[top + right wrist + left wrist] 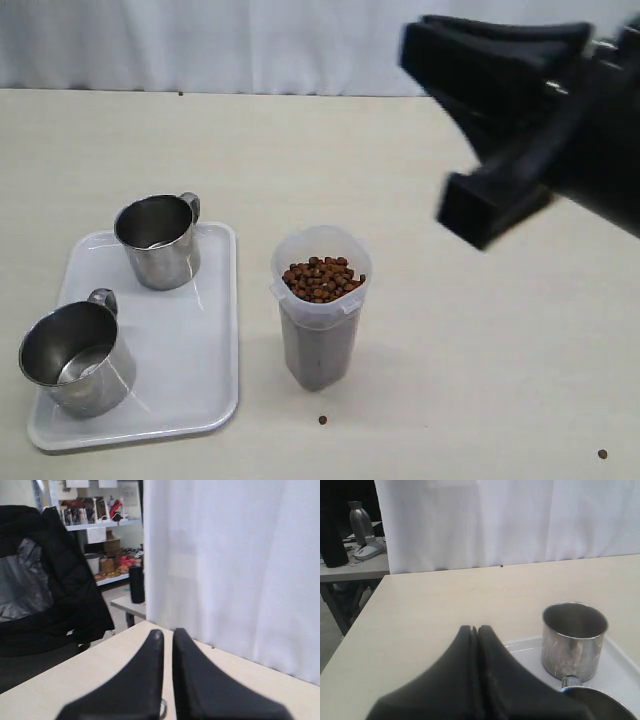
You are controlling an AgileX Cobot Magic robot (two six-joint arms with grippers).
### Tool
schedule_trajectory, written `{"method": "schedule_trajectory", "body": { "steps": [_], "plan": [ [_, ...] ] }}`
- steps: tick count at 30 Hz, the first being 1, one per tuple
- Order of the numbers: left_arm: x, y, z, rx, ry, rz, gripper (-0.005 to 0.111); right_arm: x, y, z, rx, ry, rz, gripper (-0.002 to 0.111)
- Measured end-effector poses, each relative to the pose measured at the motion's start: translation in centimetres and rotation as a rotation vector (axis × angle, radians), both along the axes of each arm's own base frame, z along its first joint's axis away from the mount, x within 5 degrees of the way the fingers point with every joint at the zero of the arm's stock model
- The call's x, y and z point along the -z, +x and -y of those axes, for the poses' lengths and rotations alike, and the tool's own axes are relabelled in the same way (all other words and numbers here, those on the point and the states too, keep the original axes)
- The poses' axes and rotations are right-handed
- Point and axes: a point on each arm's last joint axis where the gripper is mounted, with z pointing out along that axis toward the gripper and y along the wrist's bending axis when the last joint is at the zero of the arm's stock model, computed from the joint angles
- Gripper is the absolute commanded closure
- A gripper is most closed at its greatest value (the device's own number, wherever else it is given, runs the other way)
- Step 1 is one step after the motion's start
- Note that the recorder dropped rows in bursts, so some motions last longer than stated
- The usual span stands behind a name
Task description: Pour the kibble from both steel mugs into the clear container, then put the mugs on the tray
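Observation:
Both steel mugs stand upright on the white tray [200, 350]: one at its far end [158, 240], one at its near end [77, 358], and both look empty. The clear container [318, 345] stands to the right of the tray, filled to somewhat below the rim with kibble [320, 279]. My left gripper [474, 628] is shut and empty, low beside the tray [620, 665], with both steel mugs off to its right. It is out of the exterior view. My right gripper [168, 632] is shut with a thin slit, holding nothing. Its arm [560, 130] hangs high at the right.
Two stray pellets lie on the table, one in front of the container [323, 420] and one near the front right edge [602, 454]. A white curtain [200, 40] runs behind the table's far edge. A side table with a bottle [360, 520] stands beyond the left edge.

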Motion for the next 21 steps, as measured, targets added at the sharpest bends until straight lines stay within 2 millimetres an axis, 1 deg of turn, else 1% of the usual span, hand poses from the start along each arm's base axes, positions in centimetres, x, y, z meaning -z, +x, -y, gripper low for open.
{"method": "schedule_trajectory", "body": {
  "steps": [1, 4, 9, 12, 16, 21],
  "plan": [
    [0.0, 0.0, 0.0, 0.0, 0.0, 0.0, 0.107, 0.6, -0.4, 1.1, 0.025, 0.012, 0.003, 0.103],
    [0.0, 0.0, 0.0, 0.0, 0.0, 0.0, 0.107, 3.5, -2.3, 4.9, 0.109, 0.034, 0.008, 0.103],
    [0.0, 0.0, 0.0, 0.0, 0.0, 0.0, 0.107, 6.9, -3.8, 8.0, 0.187, 0.078, -0.008, 0.103],
    [0.0, 0.0, 0.0, 0.0, 0.0, 0.0, 0.107, 8.1, -4.6, 9.3, 0.213, 0.158, -0.036, 0.103],
    [0.0, 0.0, 0.0, 0.0, 0.0, 0.0, 0.107, 9.0, -5.3, 10.4, 0.223, 0.231, -0.043, 0.103],
    [0.0, 0.0, 0.0, 0.0, 0.0, 0.0, 0.107, 8.7, -5.8, 11.2, 0.224, 0.295, -0.008, 0.103]
  ]
}}
